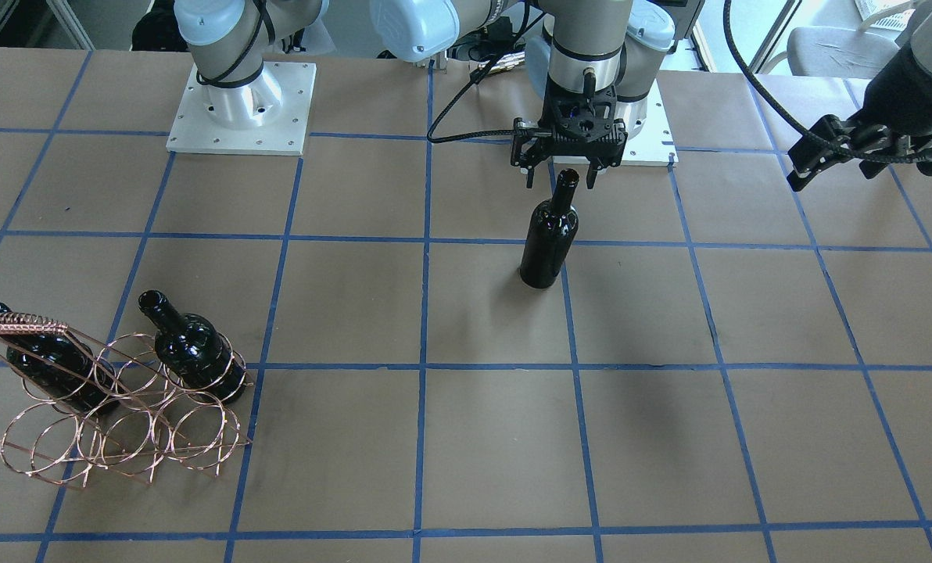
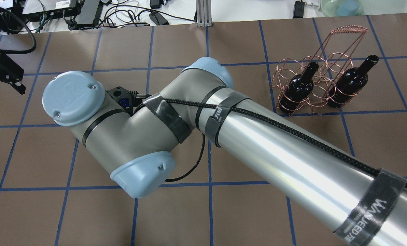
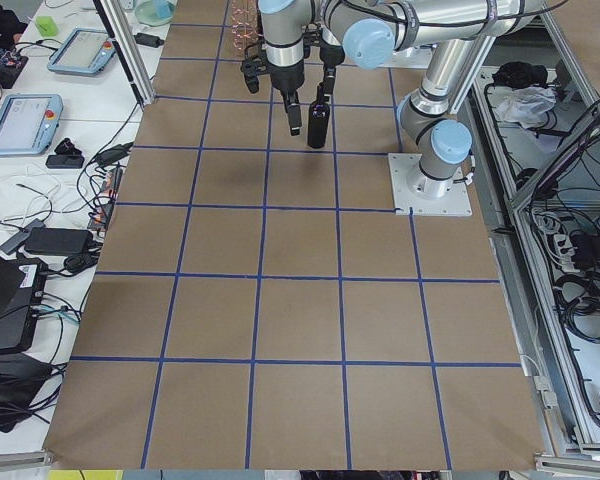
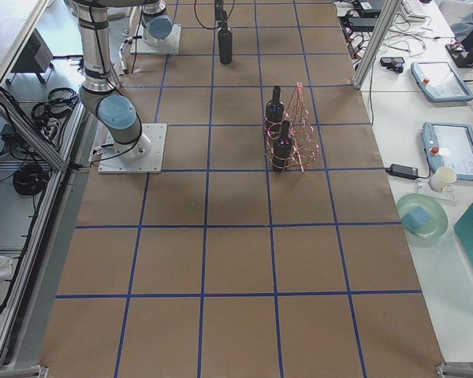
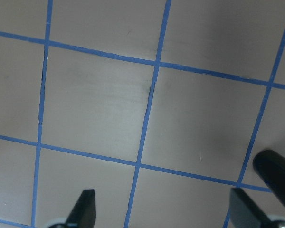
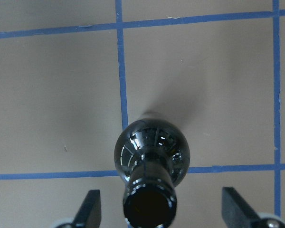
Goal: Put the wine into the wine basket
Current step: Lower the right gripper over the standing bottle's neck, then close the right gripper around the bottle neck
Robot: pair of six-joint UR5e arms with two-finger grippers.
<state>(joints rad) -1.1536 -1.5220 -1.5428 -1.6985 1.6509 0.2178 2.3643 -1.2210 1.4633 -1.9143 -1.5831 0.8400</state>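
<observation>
The wine [image 1: 548,242], a glossy black bottle with no label, stands upright alone on the table near the robot's base. My right gripper [image 1: 561,178] hangs over it, open, one finger on each side of the bottle's mouth, not touching. The right wrist view looks straight down on the open mouth [image 6: 149,206] between the fingertips [image 6: 91,204]. In the overhead view my right arm hides this bottle. The copper wire wine basket [image 1: 12,322] stands far to the side and holds two like bottles [image 1: 192,348]. My left gripper [image 1: 802,168] is open and empty, off to the side.
The basket [image 2: 348,30] also shows in the overhead view with two bottles [image 2: 299,89] leaning in its end rings. My right arm [image 2: 258,143] reaches across the table's middle. A dark rounded thing [image 5: 275,175] shows at the left wrist view's lower right.
</observation>
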